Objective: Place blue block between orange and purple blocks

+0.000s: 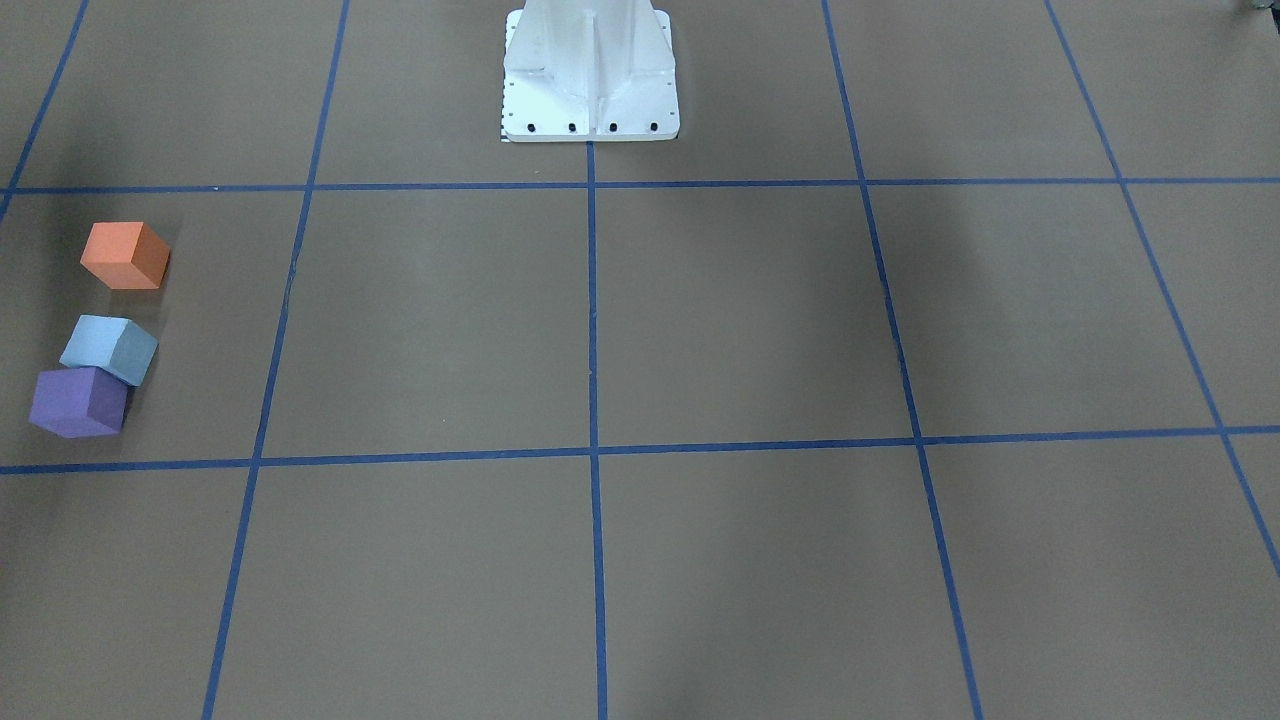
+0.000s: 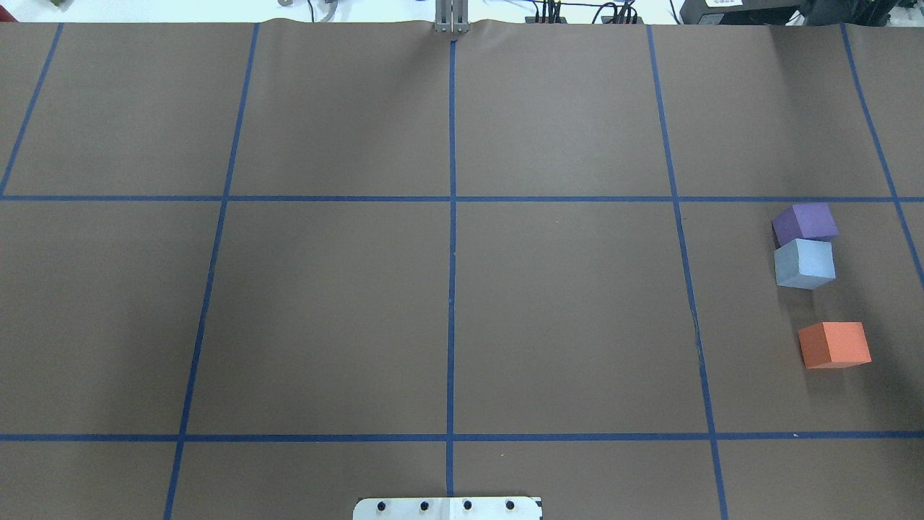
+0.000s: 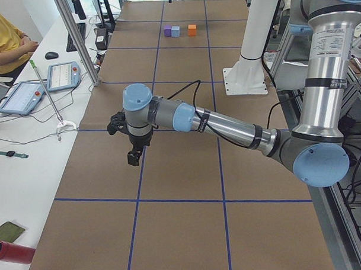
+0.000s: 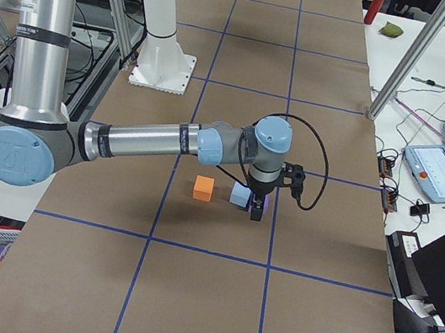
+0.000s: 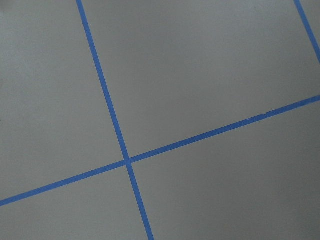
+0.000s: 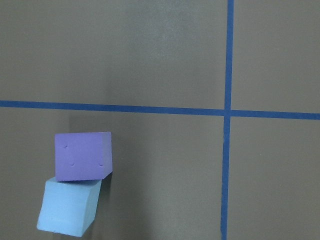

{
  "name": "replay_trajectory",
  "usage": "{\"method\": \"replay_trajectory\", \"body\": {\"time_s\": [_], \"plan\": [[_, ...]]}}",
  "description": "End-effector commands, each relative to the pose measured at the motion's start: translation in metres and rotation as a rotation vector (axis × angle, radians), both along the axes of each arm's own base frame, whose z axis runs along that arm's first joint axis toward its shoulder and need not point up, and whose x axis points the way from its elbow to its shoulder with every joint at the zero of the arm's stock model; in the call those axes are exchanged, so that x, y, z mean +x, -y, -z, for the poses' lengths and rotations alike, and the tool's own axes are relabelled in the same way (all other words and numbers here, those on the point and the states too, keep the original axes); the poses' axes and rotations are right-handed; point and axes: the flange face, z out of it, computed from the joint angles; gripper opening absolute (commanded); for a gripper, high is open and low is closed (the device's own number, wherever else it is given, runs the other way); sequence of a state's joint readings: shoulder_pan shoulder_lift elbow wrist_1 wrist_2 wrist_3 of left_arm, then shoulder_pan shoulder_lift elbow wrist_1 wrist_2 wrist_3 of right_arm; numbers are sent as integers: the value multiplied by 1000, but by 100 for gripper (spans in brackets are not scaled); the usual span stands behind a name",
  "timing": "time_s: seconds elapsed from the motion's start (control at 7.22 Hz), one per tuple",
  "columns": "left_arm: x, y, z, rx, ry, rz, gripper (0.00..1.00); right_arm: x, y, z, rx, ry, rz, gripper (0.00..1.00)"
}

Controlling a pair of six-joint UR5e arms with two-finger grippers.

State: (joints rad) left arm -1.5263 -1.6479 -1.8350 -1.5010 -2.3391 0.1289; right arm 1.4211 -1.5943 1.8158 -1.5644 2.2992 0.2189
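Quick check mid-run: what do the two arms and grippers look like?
Both alike: silver tubular links, pale blue joint caps, black bands. The left arm and right arm each carry a black cable to a small black gripper: left gripper, right gripper.

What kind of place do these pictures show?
Probably a robotics research lab: a brown table gridded with blue tape, the left arm and right arm over it, and teach pendants beside a seated operator.
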Motion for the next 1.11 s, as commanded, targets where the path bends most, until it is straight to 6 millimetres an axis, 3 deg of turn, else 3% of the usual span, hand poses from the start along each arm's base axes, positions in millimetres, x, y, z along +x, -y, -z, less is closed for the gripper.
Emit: {"method": "replay_trajectory", "body": {"time_s": [0.0,0.97], "plan": [[-1,-8,17,37,3,3,100,-1,2,-1,-6,0,-3,100],[0,-19,13,30,-6,-3,100,-1,2,2,-2,12,-2,100]]}}
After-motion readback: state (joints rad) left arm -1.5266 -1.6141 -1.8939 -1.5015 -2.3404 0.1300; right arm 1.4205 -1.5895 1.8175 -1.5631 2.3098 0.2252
